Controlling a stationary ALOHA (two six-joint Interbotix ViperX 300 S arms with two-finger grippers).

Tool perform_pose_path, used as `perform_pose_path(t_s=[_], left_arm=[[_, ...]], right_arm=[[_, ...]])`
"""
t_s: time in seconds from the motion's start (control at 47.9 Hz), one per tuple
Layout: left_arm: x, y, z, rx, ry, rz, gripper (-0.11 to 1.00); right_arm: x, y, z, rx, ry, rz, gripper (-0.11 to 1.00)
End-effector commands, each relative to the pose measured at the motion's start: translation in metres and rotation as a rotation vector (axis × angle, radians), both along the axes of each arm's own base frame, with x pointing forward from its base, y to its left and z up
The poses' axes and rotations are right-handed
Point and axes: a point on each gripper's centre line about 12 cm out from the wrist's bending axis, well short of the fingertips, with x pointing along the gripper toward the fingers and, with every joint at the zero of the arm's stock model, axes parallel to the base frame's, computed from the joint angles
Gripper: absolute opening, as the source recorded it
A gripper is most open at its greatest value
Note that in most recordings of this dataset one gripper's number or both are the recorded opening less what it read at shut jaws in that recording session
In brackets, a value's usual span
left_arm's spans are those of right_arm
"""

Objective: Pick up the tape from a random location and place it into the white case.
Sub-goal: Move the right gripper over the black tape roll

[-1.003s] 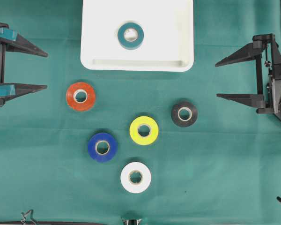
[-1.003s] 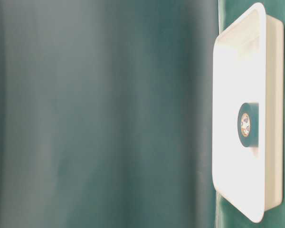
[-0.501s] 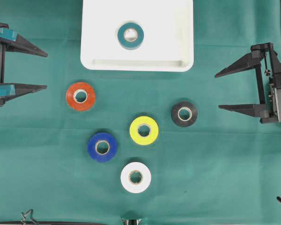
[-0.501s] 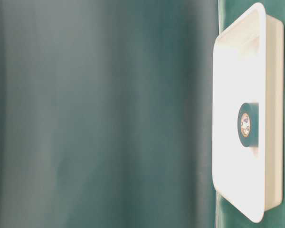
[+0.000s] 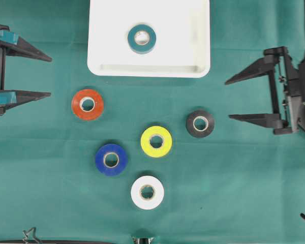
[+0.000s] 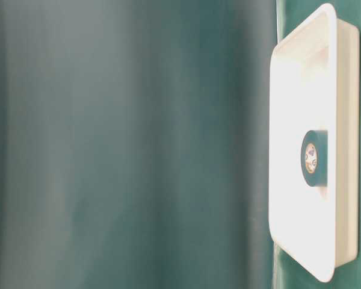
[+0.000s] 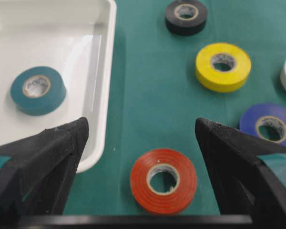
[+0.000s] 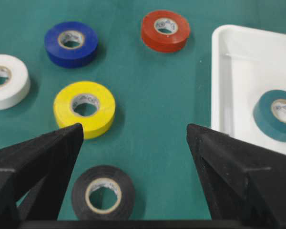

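Note:
The white case lies at the top middle with a teal tape roll flat inside it. On the green cloth lie a red roll, a blue roll, a yellow roll, a white roll and a black roll. My right gripper is open and empty, just right of the black roll. My left gripper is open and empty at the left edge, left of the red roll.
The table-level view shows the case and the teal roll turned on their side, with blurred green cloth elsewhere. The rolls lie apart from each other on the cloth.
My right gripper has moved left toward the black roll. The left gripper and all rolls have not moved.

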Motion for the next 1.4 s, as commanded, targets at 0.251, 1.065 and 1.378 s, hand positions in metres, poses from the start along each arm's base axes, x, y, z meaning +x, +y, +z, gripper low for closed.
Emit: perform_pose_path(t_s=[0.251,1.065,1.378], left_arm=[[0.003,0.000,0.005,-0.002,-0.020,0.003,0.98],[0.004,0.000,0.005,-0.002,-0.023,0.003,0.98],[0.005,0.001,0.007,-0.001,-0.045,0.003,0.98]], right_arm=[[0.038,0.003,0.011,-0.028,0.015,0.013,0.91],[0.043,-0.001,0.019,-0.004,0.376,-0.041,0.91],[0.056,-0.002,0.009,-0.020,0.613,-0.066,0.91]])
